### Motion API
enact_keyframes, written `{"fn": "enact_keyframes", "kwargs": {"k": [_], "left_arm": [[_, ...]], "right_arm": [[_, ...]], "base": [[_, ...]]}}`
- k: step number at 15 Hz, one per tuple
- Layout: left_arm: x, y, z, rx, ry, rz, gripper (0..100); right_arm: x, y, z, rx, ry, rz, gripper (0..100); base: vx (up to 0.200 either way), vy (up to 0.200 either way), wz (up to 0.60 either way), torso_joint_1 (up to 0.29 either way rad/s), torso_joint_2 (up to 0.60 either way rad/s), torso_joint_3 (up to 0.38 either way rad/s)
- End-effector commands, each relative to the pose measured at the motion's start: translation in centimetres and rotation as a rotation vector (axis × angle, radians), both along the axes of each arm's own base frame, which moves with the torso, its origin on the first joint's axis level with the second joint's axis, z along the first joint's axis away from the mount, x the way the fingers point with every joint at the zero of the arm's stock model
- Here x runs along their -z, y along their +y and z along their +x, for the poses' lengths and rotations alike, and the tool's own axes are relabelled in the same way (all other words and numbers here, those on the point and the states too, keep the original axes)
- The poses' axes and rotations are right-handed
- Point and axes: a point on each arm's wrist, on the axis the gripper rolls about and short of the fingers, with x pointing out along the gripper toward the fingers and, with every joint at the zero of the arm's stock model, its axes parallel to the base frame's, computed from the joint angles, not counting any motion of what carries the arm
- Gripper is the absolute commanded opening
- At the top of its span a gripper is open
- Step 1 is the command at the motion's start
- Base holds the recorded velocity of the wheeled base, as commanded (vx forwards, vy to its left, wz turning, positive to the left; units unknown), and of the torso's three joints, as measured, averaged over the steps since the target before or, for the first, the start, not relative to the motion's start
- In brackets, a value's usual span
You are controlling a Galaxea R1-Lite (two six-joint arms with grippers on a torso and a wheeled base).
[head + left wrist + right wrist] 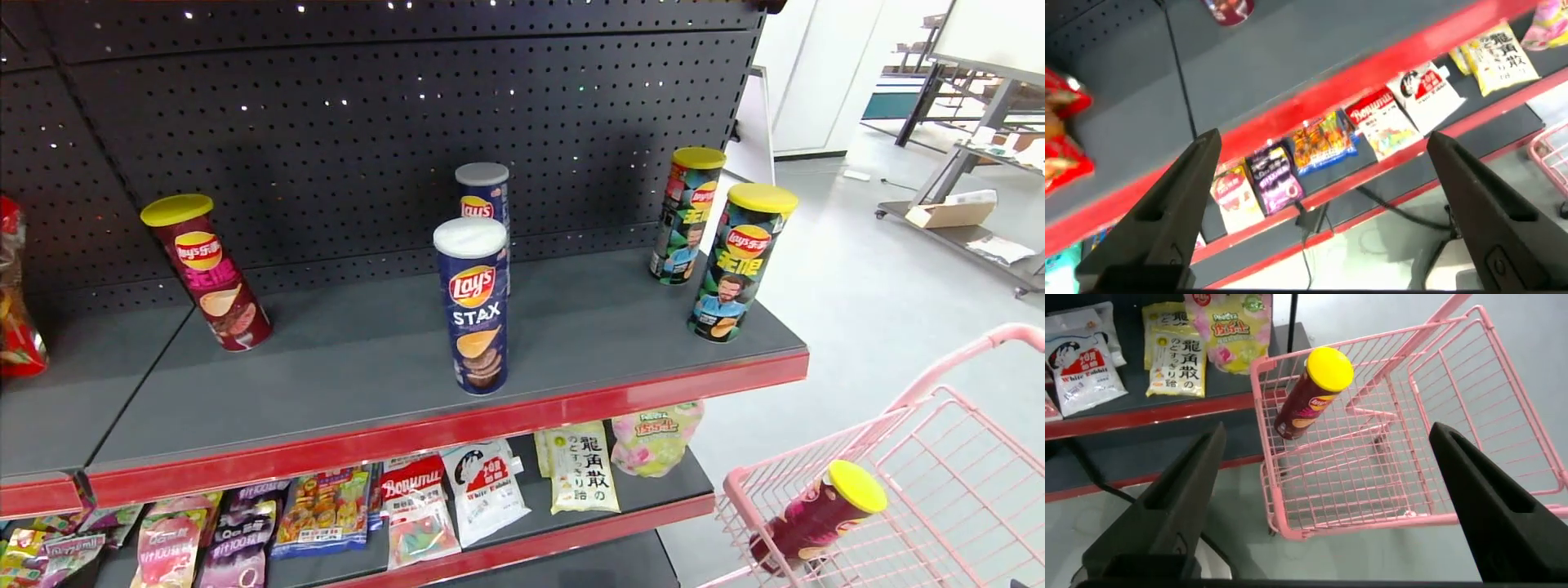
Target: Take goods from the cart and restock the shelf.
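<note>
A maroon chip can with a yellow lid (pixel 816 516) (pixel 1311 393) leans inside the pink wire cart (pixel 947 482) (pixel 1372 469) at the lower right. On the grey upper shelf (pixel 359 359) stand a matching maroon can (pixel 208 271), two dark blue cans (pixel 473 306) (pixel 483 200) and two yellow-lidded patterned cans (pixel 741 261) (pixel 686 216). My right gripper (pixel 1327 510) hangs open above the cart, apart from the can. My left gripper (pixel 1323 212) is open in front of the lower shelf's snack bags, holding nothing.
Snack bags (pixel 490 486) (pixel 1315 143) (pixel 1176 355) line the lower shelf under the red shelf edge (pixel 457 425). A red bag (pixel 16 327) sits at the upper shelf's far left. Open grey floor lies right of the shelf, with a metal trolley (pixel 971 220) farther back.
</note>
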Motion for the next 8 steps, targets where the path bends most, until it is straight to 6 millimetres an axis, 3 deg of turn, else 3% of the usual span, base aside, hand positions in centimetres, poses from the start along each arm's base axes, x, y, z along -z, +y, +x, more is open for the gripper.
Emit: {"fn": "enact_keyframes", "kwargs": {"k": [1, 8], "left_arm": [[0.0, 0.0, 0.0, -0.001, -0.004, -0.008, 100], [0.4, 0.6, -1.7, 0.035, -0.072, -0.049, 100]], "right_arm": [[0.0, 0.0, 0.0, -0.002, 0.001, -0.007, 100], [0.2, 0.0, 0.0, 0.009, 0.011, -0.029, 100]], "base": [[0.0, 0.0, -0.6, -0.007, -0.01, 0.002], [0.0, 0.0, -0.6, 0.01, 0.0, 0.001]]}}
